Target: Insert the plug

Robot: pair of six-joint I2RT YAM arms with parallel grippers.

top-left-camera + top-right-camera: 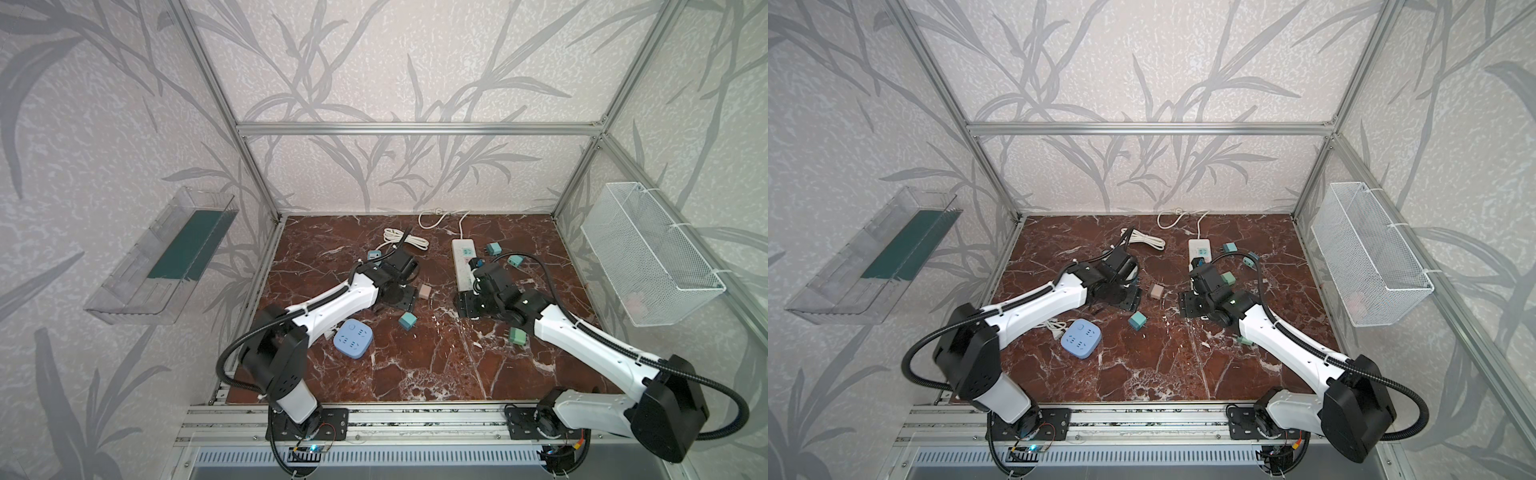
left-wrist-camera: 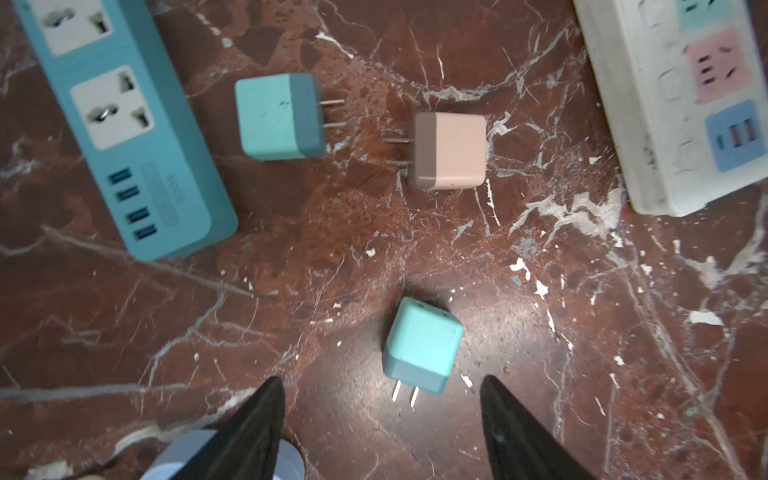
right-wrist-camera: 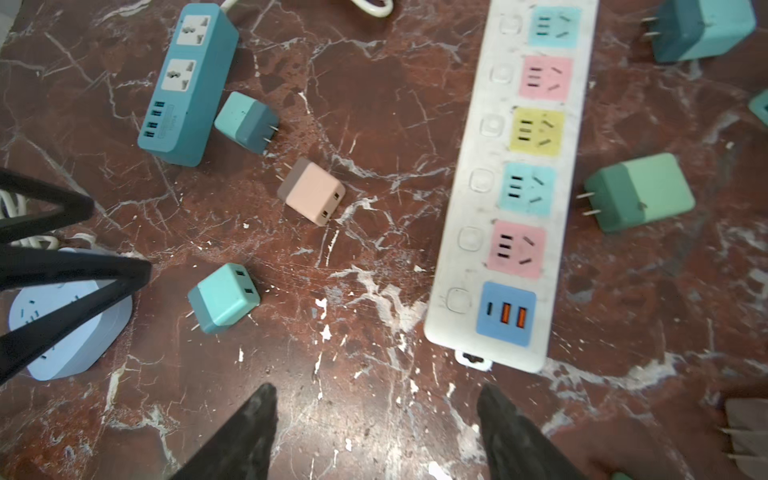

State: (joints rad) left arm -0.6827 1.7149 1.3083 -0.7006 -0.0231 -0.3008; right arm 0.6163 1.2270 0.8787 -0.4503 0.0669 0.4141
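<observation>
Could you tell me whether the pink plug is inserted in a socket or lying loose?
Loose: the pink plug lies on its side on the table, prongs bare.

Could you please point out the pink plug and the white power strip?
pink plug (image 3: 313, 193): right wrist view, on its pink top face.
white power strip (image 3: 537, 132): right wrist view, on its yellow socket panel.

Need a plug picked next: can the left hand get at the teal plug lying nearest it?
Probably yes. The left hand is open, the teal plug lies free just ahead of its fingers, and the pink plug lies apart.
</observation>
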